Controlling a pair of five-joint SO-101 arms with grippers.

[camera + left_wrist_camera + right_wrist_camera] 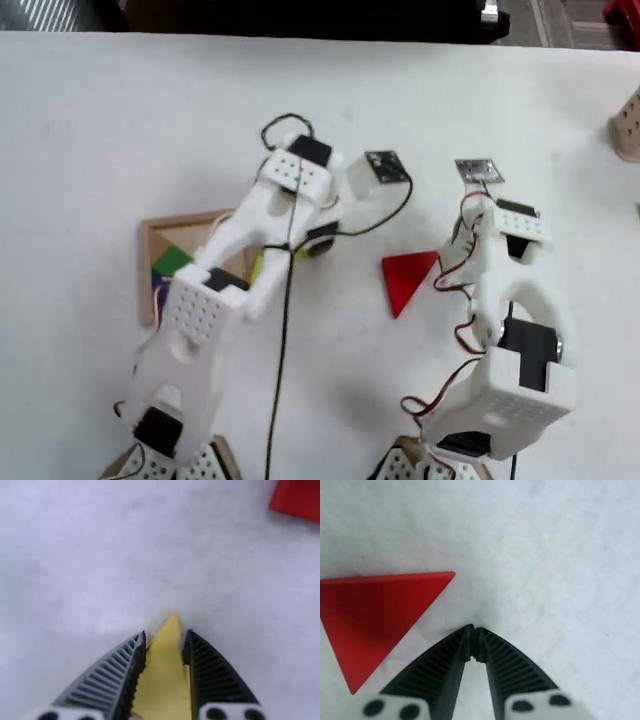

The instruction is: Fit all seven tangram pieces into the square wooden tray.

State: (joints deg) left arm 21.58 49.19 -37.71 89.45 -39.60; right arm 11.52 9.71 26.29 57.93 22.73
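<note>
My left gripper (165,635) is shut on a yellow tangram piece (162,680), whose tip pokes out past the fingertips just above the white table. In the high view a sliver of the yellow piece (300,252) shows under the left arm, right of the square wooden tray (148,270). The tray holds a green piece (172,260) and other coloured pieces, mostly hidden by the arm. A red triangle (408,278) lies flat between the arms. My right gripper (473,630) is shut on nothing, its tips on the table close beside the red triangle (375,620).
A light wooden object (628,125) stands at the table's far right edge. Cables trail from both arms across the middle. The table's dark far edge runs along the top of the high view.
</note>
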